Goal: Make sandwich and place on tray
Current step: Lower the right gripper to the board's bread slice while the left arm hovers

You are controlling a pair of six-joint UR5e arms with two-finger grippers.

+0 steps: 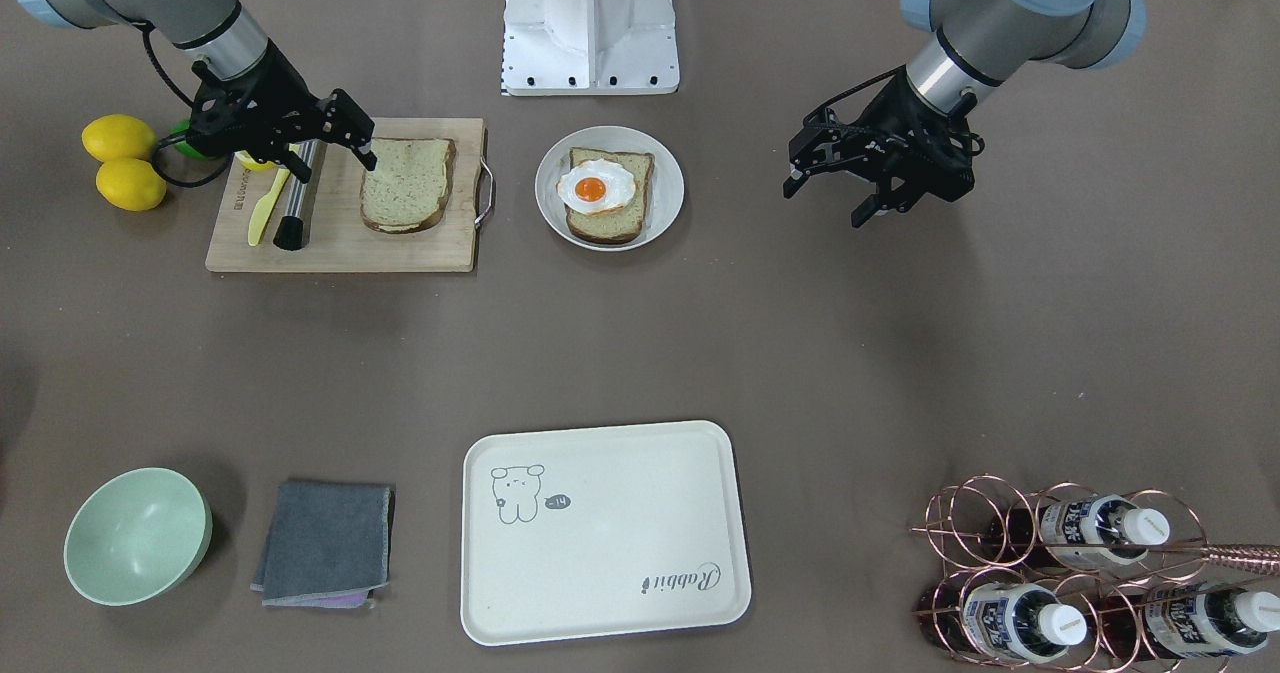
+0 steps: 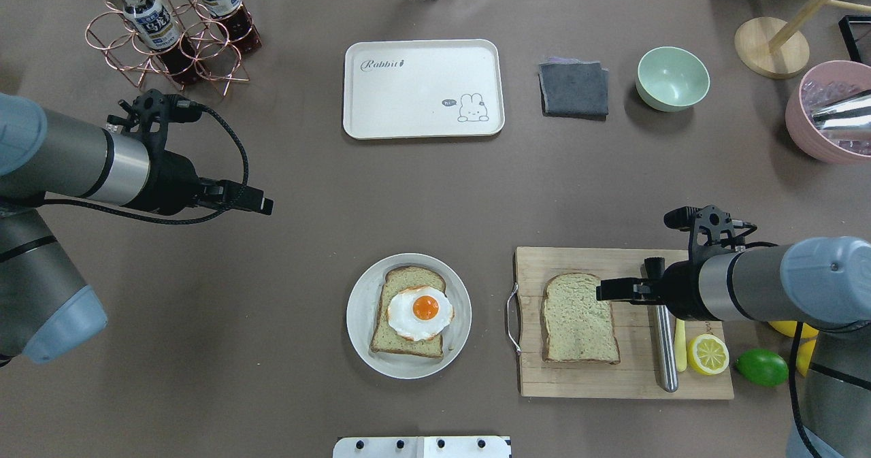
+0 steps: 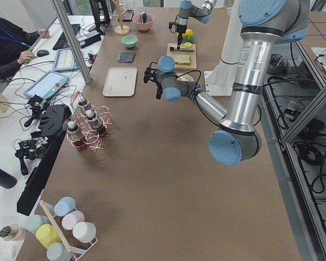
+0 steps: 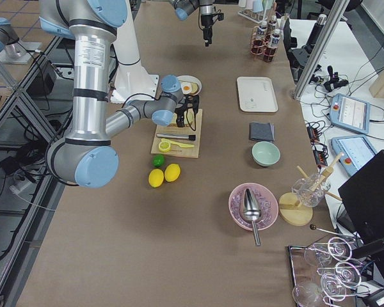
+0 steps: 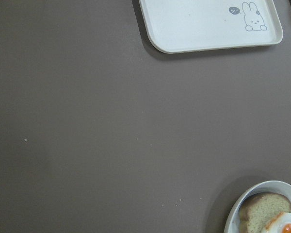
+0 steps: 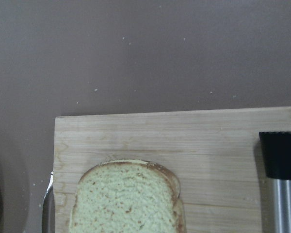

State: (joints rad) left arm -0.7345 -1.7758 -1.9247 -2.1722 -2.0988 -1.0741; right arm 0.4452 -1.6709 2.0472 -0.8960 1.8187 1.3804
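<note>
The sandwich is in two parts. One slice of wholegrain bread [image 1: 618, 221] with a fried egg [image 1: 595, 188] on top lies on a round white plate [image 1: 668, 193], also seen from overhead [image 2: 407, 344]. A second bare slice [image 1: 407, 185] lies on the wooden cutting board [image 1: 340, 245], also in the right wrist view [image 6: 126, 201]. My right gripper [image 1: 335, 160] is open above the board, beside that slice. My left gripper [image 1: 825, 203] is open and empty above bare table. The cream tray [image 1: 600, 553] is empty at the far side, also seen from overhead [image 2: 408, 97].
A steel-handled tool [image 1: 295, 198], a yellow knife [image 1: 265, 208] and a lemon half lie on the board, with lemons [image 1: 125, 163] and a lime beside it. A green bowl [image 1: 135, 536], a grey cloth [image 1: 325, 543] and a copper bottle rack [image 1: 1080, 573] flank the tray.
</note>
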